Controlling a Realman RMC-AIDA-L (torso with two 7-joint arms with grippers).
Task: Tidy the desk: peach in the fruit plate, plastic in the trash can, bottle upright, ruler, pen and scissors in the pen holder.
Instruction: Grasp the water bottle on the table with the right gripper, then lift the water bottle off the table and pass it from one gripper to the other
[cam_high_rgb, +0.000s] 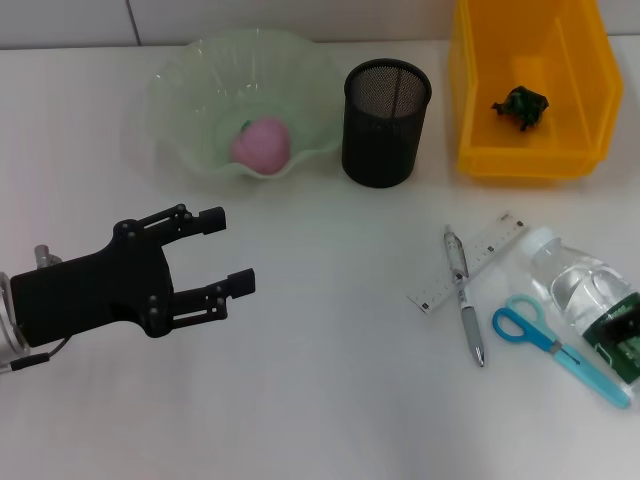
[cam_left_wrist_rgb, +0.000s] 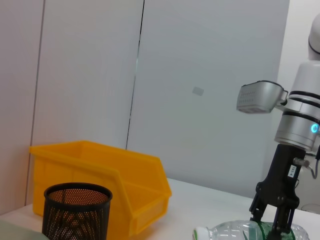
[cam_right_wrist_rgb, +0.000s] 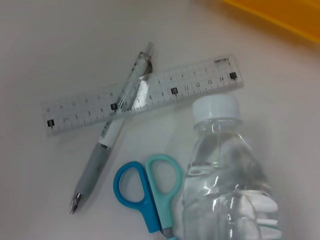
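The peach (cam_high_rgb: 262, 143) already sits in the pale green fruit plate (cam_high_rgb: 190, 80) at the far edge of the counter (cam_high_rgb: 330, 350), and a dark green scrap of plastic (cam_high_rgb: 521, 104) lies in the yellow trash can (cam_high_rgb: 480, 110) at the far right corner. The black mesh pen holder (cam_high_rgb: 385, 122) stands between them, with nothing showing above its rim.

What remains lies near the right edge. The bottle (cam_high_rgb: 585, 292) is on its side, white cap pointing toward the far edge, and looks to hold clear water, so I'd judge it the heaviest item here, smooth and apt to roll or slip. The right tool (cam_left_wrist_rgb: 274, 220) comes down over its labelled body; from the left wrist view the fingers seem to straddle it, but I cannot tell whether they have closed on it. The mid-body, where the ribs give some bite, looks the sensible place to hold it.

The clear ruler lies across the pen; the ruler is thin, stiff and flat, likely awkward to lift except by an edge. The scissors (cam_high_rgb: 558, 349), blades closed, lie just beside the bottle.

The left tool (cam_high_rgb: 225, 252) hangs near the left edge, jaws spread and holding nothing.
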